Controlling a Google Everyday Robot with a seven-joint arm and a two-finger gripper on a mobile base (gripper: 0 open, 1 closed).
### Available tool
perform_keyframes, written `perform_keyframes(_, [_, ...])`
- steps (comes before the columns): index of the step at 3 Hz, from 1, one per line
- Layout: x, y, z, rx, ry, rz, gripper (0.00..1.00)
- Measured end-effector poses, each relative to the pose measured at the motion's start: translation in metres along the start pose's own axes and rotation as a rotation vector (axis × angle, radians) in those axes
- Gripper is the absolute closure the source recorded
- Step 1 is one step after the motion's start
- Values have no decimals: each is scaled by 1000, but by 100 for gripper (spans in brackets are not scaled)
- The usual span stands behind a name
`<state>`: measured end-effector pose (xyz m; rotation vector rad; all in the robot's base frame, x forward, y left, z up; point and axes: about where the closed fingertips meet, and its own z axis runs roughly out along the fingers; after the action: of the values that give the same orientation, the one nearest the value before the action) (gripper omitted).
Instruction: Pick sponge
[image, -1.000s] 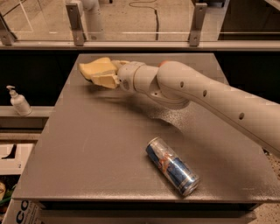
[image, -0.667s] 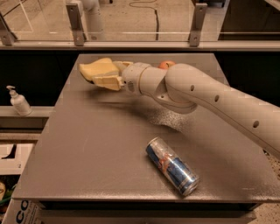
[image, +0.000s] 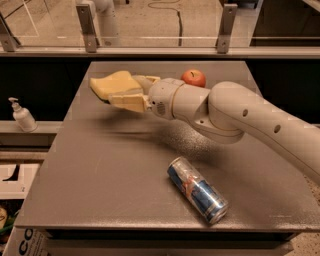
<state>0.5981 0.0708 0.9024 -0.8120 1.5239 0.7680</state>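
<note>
The sponge (image: 111, 83) is a pale yellow foam block at the far left of the grey table (image: 100, 175). My gripper (image: 119, 91) is shut on it, with one cream-yellow finger (image: 131, 102) below and in front of it and the other behind. The sponge appears held a little above the tabletop, with a shadow beneath it. My white arm reaches in from the right across the table.
A red apple (image: 193, 77) sits at the far side of the table, just behind my wrist. A blue and silver can (image: 196, 189) lies on its side near the front. A soap dispenser bottle (image: 22, 116) stands on a ledge to the left. A glass railing runs behind the table.
The arm has shifted and its forearm has moved off the apple, which now shows behind the wrist. The sponge stays in the gripper at nearly the same place.
</note>
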Motion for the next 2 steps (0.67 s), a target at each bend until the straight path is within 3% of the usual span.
perform_keyframes(2, [-10, 25, -28, -55, -33, 38, 100])
